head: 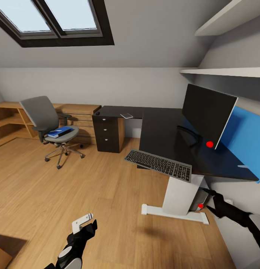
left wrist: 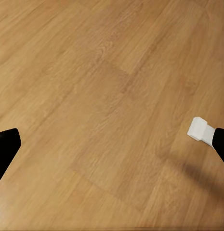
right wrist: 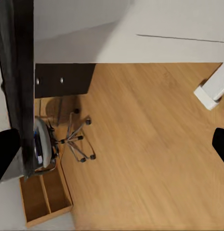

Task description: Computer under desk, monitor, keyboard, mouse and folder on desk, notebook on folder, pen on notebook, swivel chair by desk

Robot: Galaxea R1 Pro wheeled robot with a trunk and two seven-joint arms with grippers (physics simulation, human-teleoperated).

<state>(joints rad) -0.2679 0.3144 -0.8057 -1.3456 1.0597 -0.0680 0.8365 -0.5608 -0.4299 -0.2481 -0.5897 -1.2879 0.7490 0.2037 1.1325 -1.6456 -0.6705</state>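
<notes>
**Keyboard half off the desk, arms low and empty**

Head view: an attic bedroom with a wooden floor (head: pixel 51 186) and skylight; the desk (head: pixel 163 127) fills the centre right, the monitor (head: pixel 208 114) standing on it; the keyboard (head: pixel 159 164) overhangs the desk's near edge at centre; the folder (head: pixel 59 131) lies on the swivel chair (head: pixel 51 125) at mid left; a small flat notebook (head: pixel 126 116) sits on the far desk wing; the left gripper (head: pixel 84 223) hangs at bottom centre-left, fingers spread, holding nothing; the right gripper (head: pixel 210 194) reaches under the desk at lower right, toward what may be the computer.

Left wrist view: bare floor between parted fingertips (left wrist: pixel 201 129).

Right wrist view: floor, chair base, drawer unit (right wrist: pixel 63 80); dark finger edges wide apart, empty.

Judgement: the computer step looks in hand; next, seating the keyboard beside the monitor calls for a grasp and an inward shift.
</notes>
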